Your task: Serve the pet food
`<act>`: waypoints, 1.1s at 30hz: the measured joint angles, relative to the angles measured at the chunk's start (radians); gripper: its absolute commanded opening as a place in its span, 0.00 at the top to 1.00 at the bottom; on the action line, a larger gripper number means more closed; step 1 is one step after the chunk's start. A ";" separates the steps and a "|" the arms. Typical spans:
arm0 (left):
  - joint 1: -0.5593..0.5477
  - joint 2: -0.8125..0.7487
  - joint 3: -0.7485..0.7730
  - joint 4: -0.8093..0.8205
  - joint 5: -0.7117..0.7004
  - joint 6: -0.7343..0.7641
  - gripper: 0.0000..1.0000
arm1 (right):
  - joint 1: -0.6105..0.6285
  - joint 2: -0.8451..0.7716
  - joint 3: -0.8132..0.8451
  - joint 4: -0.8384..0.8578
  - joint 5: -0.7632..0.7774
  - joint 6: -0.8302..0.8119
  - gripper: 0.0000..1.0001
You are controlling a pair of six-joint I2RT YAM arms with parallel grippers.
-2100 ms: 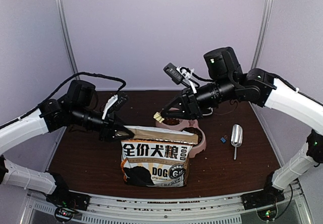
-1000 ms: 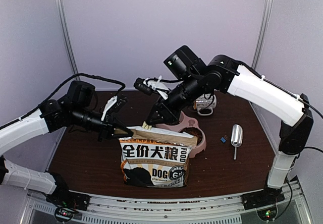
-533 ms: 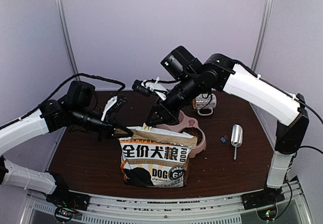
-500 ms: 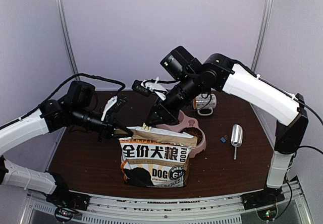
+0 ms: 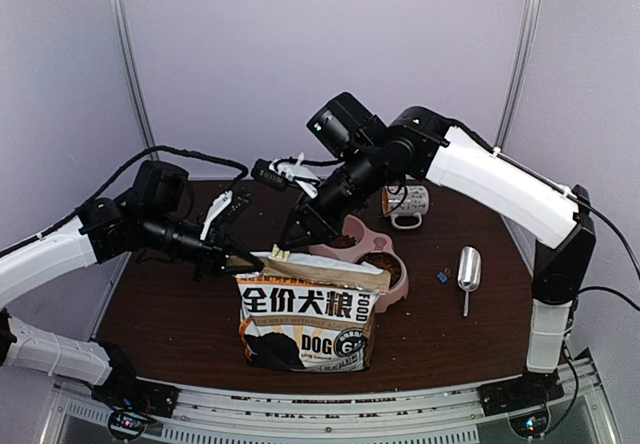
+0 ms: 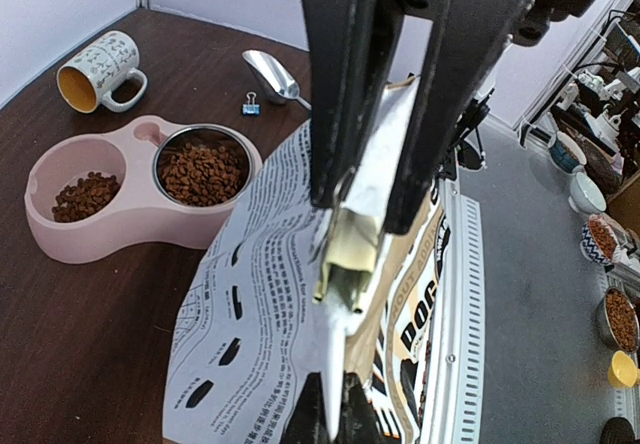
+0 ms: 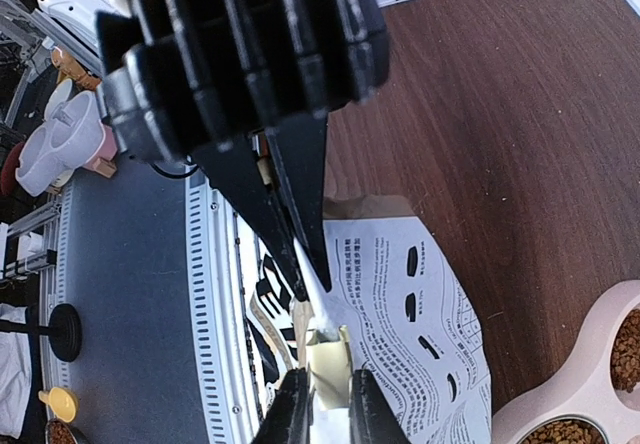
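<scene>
Left pincer (image 5: 238, 261) is clamped shut on the left end of the top edge of the dog-food bag (image 5: 310, 316), holding that corner up. Right pincer (image 5: 281, 252) comes in from the far side and meets the same edge just beside the left one. Its fingertips are pinched on a small pale strip (image 7: 330, 369); that strip is a separate piece, not part of the bag's mouth.

The bag stands upright on the dark tabletop (image 5: 170, 314). Its top edge runs sideways, from the two pincers away toward the right arm's side. Just behind that edge, past both pincers, sits the pink double bowl (image 6: 130, 232).

The pet food (image 6: 200, 169) lies as reddish-brown kibble in both wells of the bowl: a fuller heap in the steel-lined well and a thinner scatter in the bare pink one. From the right pincer the kibble is lower and toward the right arm's side, near. From the left pincer it lies across the bag's mouth, farther off.

The right arm looks the nearer one for any further work at the bowl, while the left anchors the bag. With kibble in both wells, serving seems largely done.
</scene>
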 measured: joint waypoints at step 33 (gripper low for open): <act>-0.003 -0.283 0.008 0.121 -0.151 -0.150 0.11 | -0.158 -0.328 -0.470 0.630 -0.304 0.520 1.00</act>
